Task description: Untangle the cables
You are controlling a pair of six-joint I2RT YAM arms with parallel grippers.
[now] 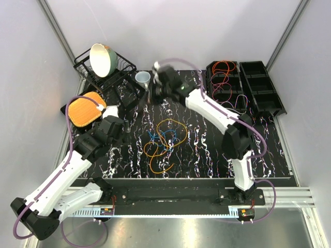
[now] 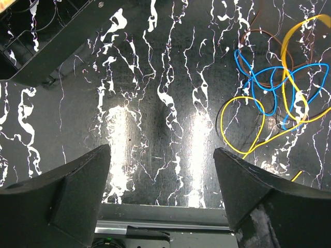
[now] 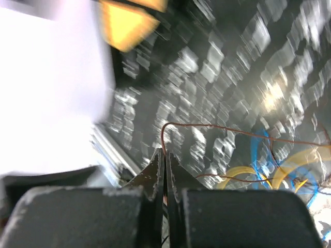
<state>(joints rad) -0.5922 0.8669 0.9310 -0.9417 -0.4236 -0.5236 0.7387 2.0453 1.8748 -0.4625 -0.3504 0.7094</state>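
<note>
From above, the cables (image 1: pixel 164 138) are seen heaped nearer the arms than the cup (image 1: pixel 143 77), beside which the right gripper (image 1: pixel 153 89) is raised. At the left wrist, the left gripper (image 2: pixel 160 155) is held wide, with the cables up-right. At the right wrist, a brown strand (image 3: pixel 207 125) is pinched in closed jaws and trails right.

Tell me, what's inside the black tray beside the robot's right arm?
Looped orange and red cables lie in the tray. The right arm hides its near corner.
</note>
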